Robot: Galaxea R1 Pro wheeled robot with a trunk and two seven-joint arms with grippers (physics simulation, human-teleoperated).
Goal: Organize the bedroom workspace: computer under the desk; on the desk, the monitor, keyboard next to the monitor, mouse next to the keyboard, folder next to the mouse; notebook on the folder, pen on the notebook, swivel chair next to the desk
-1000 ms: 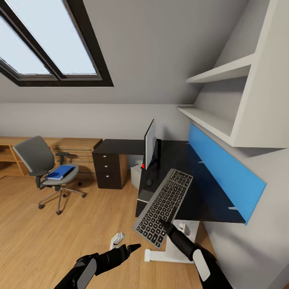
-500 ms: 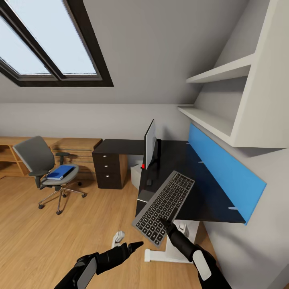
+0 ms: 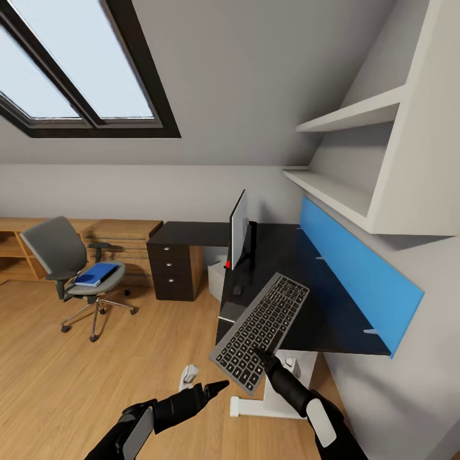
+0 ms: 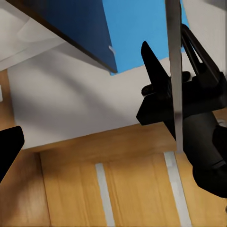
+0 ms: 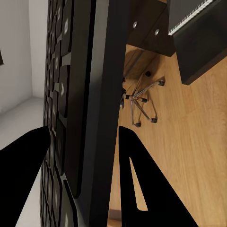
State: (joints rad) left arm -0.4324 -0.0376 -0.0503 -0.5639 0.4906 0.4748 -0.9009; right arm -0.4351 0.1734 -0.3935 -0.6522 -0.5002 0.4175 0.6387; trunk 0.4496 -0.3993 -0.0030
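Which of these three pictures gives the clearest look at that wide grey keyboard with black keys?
The head view: the whole grey-framed keyboard with black keys shows, tilted over the black desk, gripped by the right hand. The right wrist view shows its edge and some keys close up; the left wrist view, a thin grey edge.

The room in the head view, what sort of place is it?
It looks like an attic room used as a home office: a skylight in a sloping ceiling, a black desk with a monitor, and a swivel chair on a wooden floor.
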